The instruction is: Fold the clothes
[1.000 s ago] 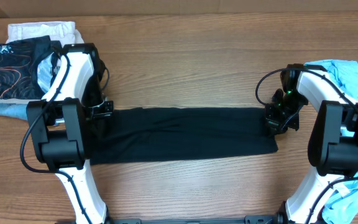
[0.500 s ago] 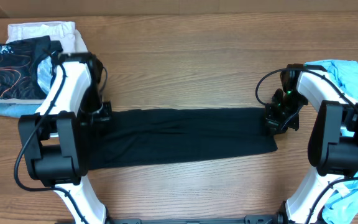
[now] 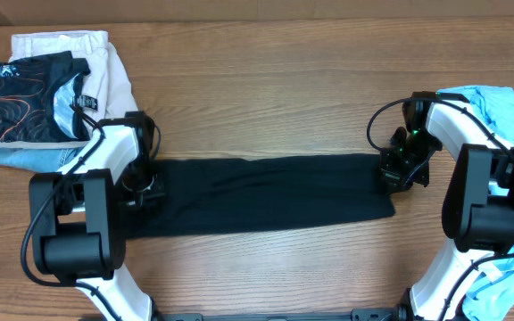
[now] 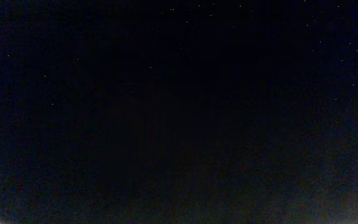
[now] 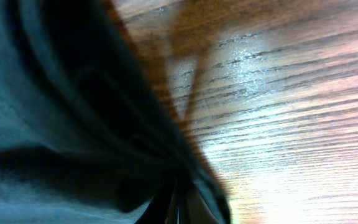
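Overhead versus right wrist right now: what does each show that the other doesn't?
Only overhead: the black garment as a full strip, the left gripper and right gripper at its ends, the folded pile top left, blue clothes far right. Only right wrist: close-up folds converging at the bottom edge. Both: the black garment on the wooden table.

Setting: robot manipulation lab, bench setup. Evidence: two white-and-black jointed arms, left arm (image 3: 105, 178) and right arm (image 3: 480, 192), fixed at the near edge of a wood-grain surface (image 3: 266, 98). Exposed black cables (image 3: 380, 120) loop off the right arm. Laundry laid out as test material: black garment (image 3: 266, 192) spread flat, folded stack (image 3: 34, 89) far left, light-blue pile (image 3: 498, 102) far right. No household furnishings in view.
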You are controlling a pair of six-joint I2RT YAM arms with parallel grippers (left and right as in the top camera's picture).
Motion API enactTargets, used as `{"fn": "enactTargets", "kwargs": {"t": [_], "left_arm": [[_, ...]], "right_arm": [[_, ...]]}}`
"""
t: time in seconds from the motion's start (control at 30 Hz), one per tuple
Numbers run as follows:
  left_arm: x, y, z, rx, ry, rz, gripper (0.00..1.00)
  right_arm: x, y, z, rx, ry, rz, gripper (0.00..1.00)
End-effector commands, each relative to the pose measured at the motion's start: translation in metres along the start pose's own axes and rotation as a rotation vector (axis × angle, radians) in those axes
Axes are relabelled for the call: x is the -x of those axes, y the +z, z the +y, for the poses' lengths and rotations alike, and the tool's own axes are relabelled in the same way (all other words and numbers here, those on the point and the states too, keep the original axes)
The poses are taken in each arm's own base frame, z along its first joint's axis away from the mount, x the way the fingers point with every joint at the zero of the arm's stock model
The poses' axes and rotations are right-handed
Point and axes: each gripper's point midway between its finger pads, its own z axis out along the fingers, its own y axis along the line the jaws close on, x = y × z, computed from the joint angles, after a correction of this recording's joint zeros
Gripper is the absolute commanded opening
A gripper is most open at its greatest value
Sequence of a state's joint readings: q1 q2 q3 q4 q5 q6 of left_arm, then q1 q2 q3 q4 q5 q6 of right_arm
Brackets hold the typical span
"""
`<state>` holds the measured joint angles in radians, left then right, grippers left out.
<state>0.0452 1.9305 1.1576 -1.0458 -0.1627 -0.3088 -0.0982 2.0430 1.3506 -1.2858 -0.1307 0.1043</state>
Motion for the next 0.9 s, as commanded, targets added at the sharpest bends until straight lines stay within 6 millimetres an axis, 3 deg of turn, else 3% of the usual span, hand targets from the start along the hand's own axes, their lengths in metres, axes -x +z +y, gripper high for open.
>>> {"fn": "enactTargets", "kwargs": {"t": [0.0, 0.2, 0.3, 0.4, 0.53, 0.67, 0.87], "left_arm": [[0.028, 0.018, -0.003, 0.029, -0.048, -0.071, 0.11], [0.036, -0.025, 0.001, -0.005, -0.057, -0.164, 0.17], [0.04, -0.053, 0.005, -0.033, -0.074, -0.246, 0.42], [0.046, -0.076, 0.007, -0.059, -0.092, -0.336, 0.56], [0.068, -0.097, 0.004, -0.104, -0.116, -0.467, 0.58], [0.084, -0.1, -0.003, -0.132, -0.1, -0.519, 0.56], [0.088, -0.087, -0.009, -0.134, -0.083, -0.491, 0.55]], "right_arm": [[-0.001, -0.009, 0.002, 0.007, -0.005, -0.034, 0.04], [-0.001, -0.009, 0.002, 0.008, -0.005, -0.035, 0.04], [-0.001, -0.009, 0.002, 0.008, -0.005, -0.035, 0.04], [0.0, -0.009, 0.002, 0.008, -0.005, -0.037, 0.04], [0.0, -0.009, 0.002, 0.008, -0.006, -0.038, 0.04], [0.0, -0.009, 0.002, 0.008, -0.006, -0.038, 0.04], [0.0, -0.009, 0.002, 0.008, -0.006, -0.038, 0.04]]}}
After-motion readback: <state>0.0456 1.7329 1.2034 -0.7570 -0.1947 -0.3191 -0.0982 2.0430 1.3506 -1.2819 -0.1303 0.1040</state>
